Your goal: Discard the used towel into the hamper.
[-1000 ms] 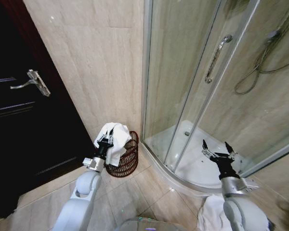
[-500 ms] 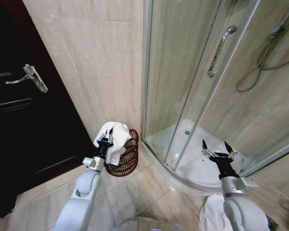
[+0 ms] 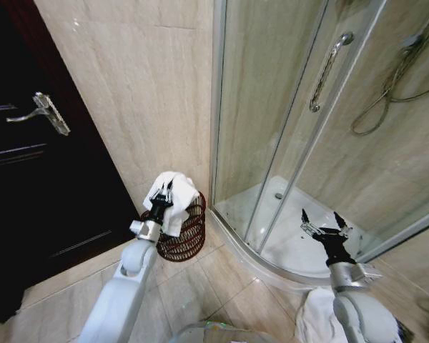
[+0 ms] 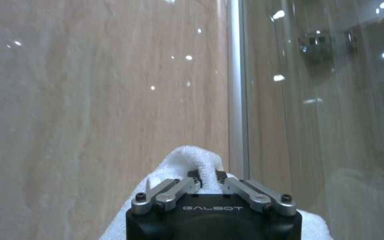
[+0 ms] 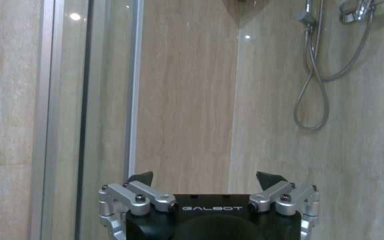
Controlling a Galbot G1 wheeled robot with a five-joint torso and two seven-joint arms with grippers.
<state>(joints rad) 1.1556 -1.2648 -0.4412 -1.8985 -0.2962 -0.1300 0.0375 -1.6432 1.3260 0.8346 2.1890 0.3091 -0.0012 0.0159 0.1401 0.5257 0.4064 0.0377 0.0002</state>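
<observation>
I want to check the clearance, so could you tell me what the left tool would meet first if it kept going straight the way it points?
Probably the beige tiled wall straight ahead of the left tool, which grips the towel; how far off is unclear.

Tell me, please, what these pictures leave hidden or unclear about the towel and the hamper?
- Head view: the towel held by the left gripper covers part of the hamper rim and its inside.
- Left wrist view: the gripper body cuts off the towel's lower part.
- Head view: white cloth at the bottom edge, partly behind the right gripper arm; what it is cannot be told.
</observation>
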